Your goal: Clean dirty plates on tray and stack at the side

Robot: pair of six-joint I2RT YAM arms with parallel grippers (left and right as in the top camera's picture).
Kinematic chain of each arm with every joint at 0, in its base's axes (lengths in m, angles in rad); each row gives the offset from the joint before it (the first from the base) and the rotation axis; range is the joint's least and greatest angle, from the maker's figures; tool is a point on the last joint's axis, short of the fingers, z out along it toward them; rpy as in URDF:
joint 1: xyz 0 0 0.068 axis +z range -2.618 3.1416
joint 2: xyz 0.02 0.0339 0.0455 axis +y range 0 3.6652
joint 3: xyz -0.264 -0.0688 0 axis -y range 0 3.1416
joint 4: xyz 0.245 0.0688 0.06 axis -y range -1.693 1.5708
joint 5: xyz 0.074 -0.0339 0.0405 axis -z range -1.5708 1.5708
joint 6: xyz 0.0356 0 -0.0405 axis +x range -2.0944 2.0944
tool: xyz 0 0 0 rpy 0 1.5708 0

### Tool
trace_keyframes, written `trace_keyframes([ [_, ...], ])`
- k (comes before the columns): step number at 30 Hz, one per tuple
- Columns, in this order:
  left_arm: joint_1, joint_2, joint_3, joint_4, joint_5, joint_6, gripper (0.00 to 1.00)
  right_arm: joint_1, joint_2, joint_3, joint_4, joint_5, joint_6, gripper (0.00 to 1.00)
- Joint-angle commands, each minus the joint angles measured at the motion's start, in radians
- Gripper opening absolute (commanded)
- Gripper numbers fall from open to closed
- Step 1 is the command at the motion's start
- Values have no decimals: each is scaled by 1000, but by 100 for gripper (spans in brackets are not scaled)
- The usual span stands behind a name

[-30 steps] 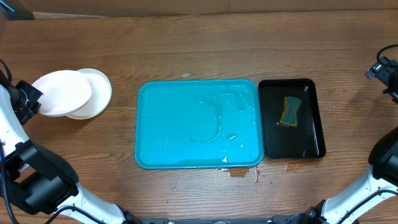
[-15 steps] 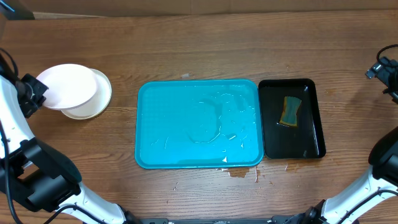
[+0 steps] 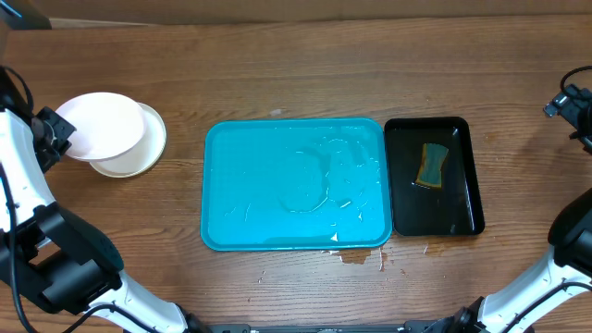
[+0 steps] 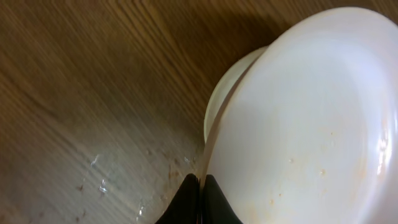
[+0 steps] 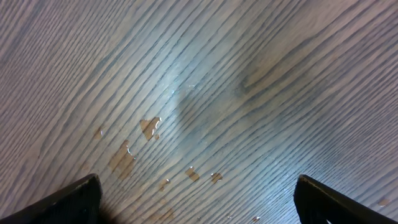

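A white plate (image 3: 100, 125) is held by its left rim in my left gripper (image 3: 53, 131), over a stack of pale plates (image 3: 141, 153) at the table's left. In the left wrist view the jaws (image 4: 200, 186) are shut on the white plate's rim (image 4: 298, 124), which has faint orange specks; a plate below (image 4: 222, 93) peeks out. The turquoise tray (image 3: 294, 183) lies in the middle, wet and without plates. My right gripper (image 5: 196, 199) is open over bare wet wood; in the overhead view it is at the right edge (image 3: 572, 104).
A black tray (image 3: 433, 176) with a green-yellow sponge (image 3: 431, 165) lies right of the turquoise tray. Small spills (image 3: 356, 256) lie on the wood by the tray's front edge. Water drops (image 5: 149, 127) dot the wood under the right gripper.
My left gripper has carried the white plate a little right and toward the back, further over the stack. The right arm has not moved.
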Motion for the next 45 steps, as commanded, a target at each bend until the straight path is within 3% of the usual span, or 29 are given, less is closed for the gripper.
trace_keyframes([
  [1, -3, -28, -87, 53, -14, -21, 4, -2, -23, 14, 2, -9, 3, 100],
  [10, -4, -28, -126, 110, -13, -20, 10, -2, -23, 14, 2, -9, 3, 100],
  [12, -4, -28, -127, 113, -13, -21, 22, -2, -23, 14, 2, -9, 3, 100],
  [14, -4, -28, -127, 112, -12, -19, 52, -2, -23, 14, 2, -9, 3, 100],
  [17, -4, -28, -127, 109, 82, 58, 67, -2, -23, 14, 2, -9, 3, 100],
  [26, -48, -28, -127, 102, 312, 123, 75, -2, -23, 14, 2, -9, 3, 100],
  [30, -112, -28, -127, 101, 476, 222, 78, -2, -23, 14, 2, -9, 3, 100],
  [32, -153, -28, -127, 101, 488, 222, 82, -2, -23, 14, 2, -9, 3, 100],
  [35, -214, -28, -127, 101, 480, 223, 100, -2, -23, 14, 2, -9, 3, 100],
  [45, -351, -28, -127, 101, 480, 223, 100, -2, -23, 14, 2, -9, 3, 100],
])
